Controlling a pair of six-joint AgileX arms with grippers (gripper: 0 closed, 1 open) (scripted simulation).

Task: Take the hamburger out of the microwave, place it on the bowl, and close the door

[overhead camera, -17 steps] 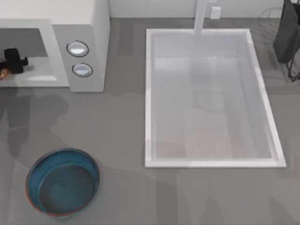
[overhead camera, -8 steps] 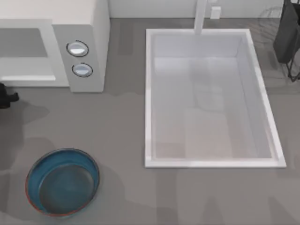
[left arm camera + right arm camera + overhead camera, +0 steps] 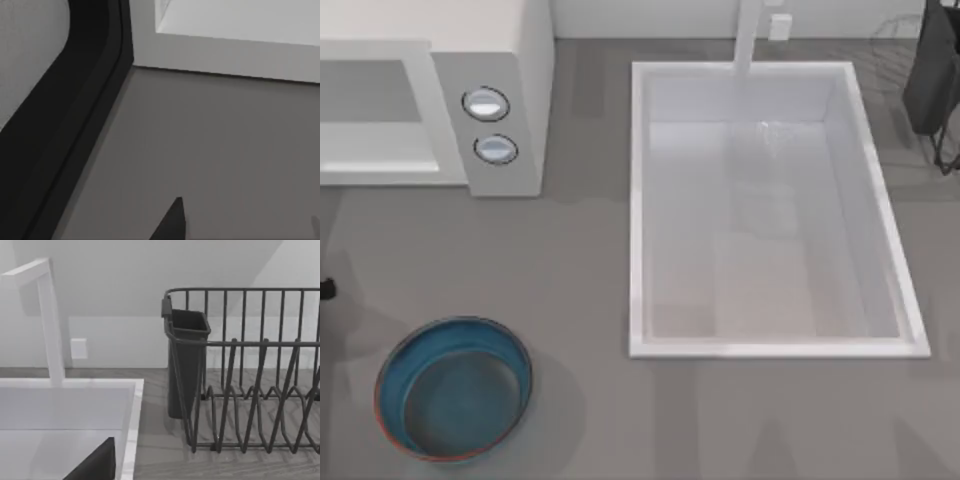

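The microwave (image 3: 430, 95) sits at the top view's upper left, its cavity open and bare of food, and the bowl (image 3: 454, 388) at lower left stands unfilled. The left pincer (image 3: 325, 289) is a dark sliver at the left edge, between the two; I cannot tell how far it is open or whether it carries the hamburger (which I cannot place). By my judgement the carry to the bowl is in hand; next comes centring over the bowl (image 3: 454, 388), then releasing.

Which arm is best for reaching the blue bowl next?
Probably left: the left hand sits at the table edge near the round blue-teal bowl; the right hand is far off by the white sink.
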